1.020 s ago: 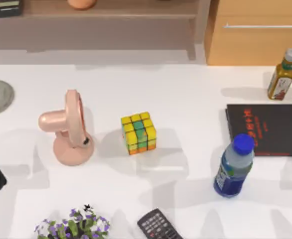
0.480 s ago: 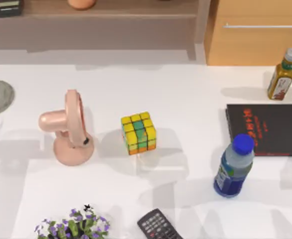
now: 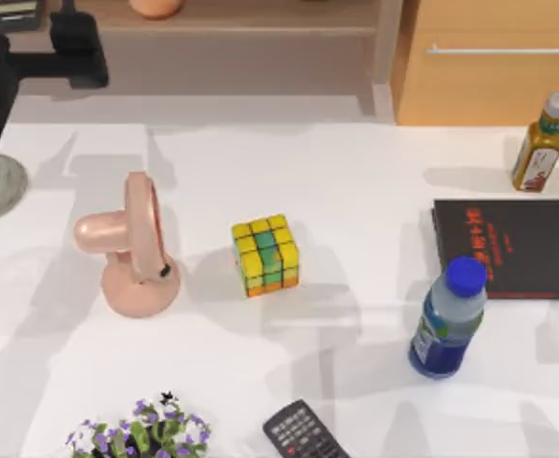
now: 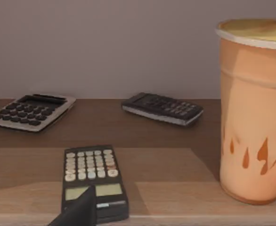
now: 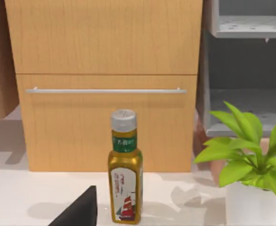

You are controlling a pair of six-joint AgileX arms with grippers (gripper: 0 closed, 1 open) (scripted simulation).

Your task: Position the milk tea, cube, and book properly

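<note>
The milk tea (image 4: 255, 113), a peach-orange tapered cup, stands on the wooden shelf (image 3: 260, 17) at the back; the top view catches its base (image 3: 155, 8). My left gripper (image 3: 84, 50) hovers open at the shelf's front edge, left of the cup, holding nothing. One dark fingertip (image 4: 77, 212) sits over a black calculator (image 4: 93, 181). The cube (image 3: 265, 253), mostly yellow with green and orange, rests mid-table beside a pink fan (image 3: 132, 243). The book is on the right. My right arm is parked at the right, facing an olive bottle (image 5: 125, 167).
A flat black book with red lettering (image 3: 508, 248), a blue bottle (image 3: 448, 320) and the olive bottle (image 3: 542, 143) occupy the right side. A remote (image 3: 303, 434) and flowers (image 3: 141, 434) lie at the front edge. Two more calculators (image 4: 32, 110) sit on the shelf. A wooden drawer cabinet (image 5: 105, 94) stands behind.
My left arm has swung from the table's left edge up and back to the shelf. The cube, fan and bottles have not moved.
</note>
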